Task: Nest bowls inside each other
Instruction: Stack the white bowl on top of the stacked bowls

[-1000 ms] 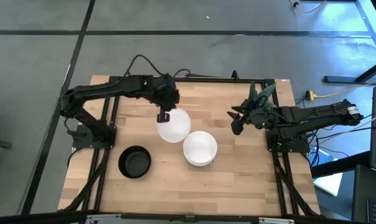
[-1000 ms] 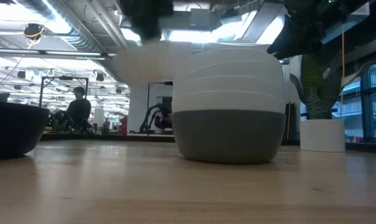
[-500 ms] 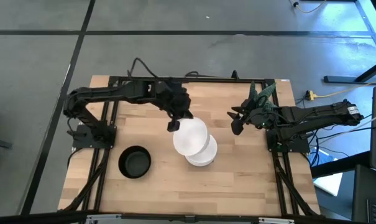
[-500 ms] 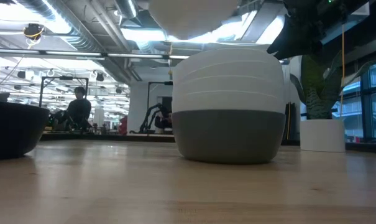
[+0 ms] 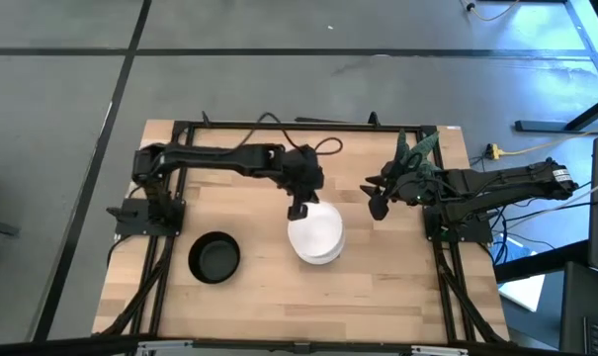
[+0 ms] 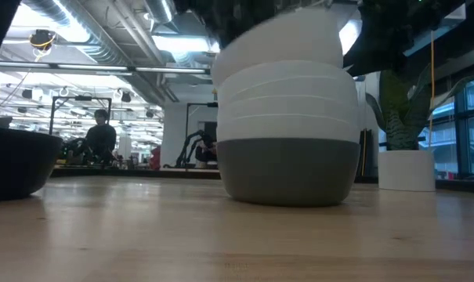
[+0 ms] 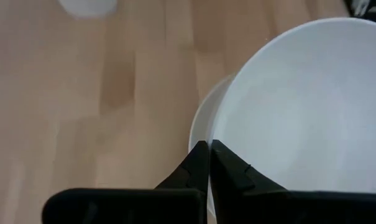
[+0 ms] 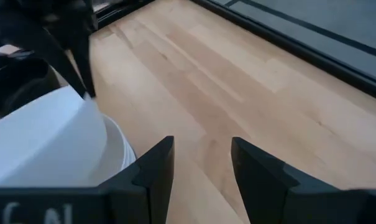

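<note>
My left claw point(image 5: 298, 210) is pinched tight on the rim of a white bowl point(image 5: 316, 226), the two fingers point(image 7: 203, 167) nearly meeting with only the bowl's thin wall between them. The bowl hangs just ahead of my fingertips, tilted, its lower edge sitting over the stack of bowls point(image 6: 288, 129) directly beneath it (white ones above, a dark grey one at the bottom, resting on the wooden table point(image 5: 249, 297)). From table level the held bowl sits crooked on top of that stack; whether it is fully touching the one under it I cannot tell. In my left wrist view a second white rim point(image 7: 203, 118) shows just beside and below the bowl I am holding.

In front of my left arm, nearer its base, a black bowl point(image 5: 214, 257) stands alone, well apart from the stack.

My right claw point(image 5: 376, 197) waits off to the other side of the stack, fingers point(image 8: 155, 165) spread apart and holding nothing.
</note>
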Tool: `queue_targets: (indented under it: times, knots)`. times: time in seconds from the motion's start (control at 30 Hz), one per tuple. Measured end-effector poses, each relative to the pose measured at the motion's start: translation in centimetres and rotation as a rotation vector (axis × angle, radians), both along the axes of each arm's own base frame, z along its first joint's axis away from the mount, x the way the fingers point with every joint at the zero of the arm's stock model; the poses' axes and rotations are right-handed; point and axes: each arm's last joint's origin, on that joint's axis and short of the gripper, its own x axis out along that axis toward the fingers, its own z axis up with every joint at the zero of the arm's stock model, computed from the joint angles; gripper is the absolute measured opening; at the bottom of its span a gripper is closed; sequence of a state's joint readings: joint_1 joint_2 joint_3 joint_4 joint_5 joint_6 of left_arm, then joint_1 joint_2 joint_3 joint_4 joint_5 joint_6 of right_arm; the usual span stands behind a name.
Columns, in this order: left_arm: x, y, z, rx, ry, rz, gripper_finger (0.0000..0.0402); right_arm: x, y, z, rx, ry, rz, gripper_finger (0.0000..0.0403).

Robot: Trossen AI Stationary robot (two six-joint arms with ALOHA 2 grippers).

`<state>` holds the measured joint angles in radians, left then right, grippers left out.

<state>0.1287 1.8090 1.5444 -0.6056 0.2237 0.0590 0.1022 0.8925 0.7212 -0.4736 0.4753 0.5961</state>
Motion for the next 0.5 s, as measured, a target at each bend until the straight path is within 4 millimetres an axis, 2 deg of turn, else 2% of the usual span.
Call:
queue_targets:
  times: [0.17,0.5]
  knots:
    - [0.7,0.1,-2.1,-0.03,0.077,0.022,0.0,0.0,0.0,0.0,-0.026,0.017,0.027,0.0162]
    - [-0.8,0.1,-3.2,-0.007,0.285,0.113,0.0,0.0,0.0,0.0,-0.078,0.045,0.065,0.0162]
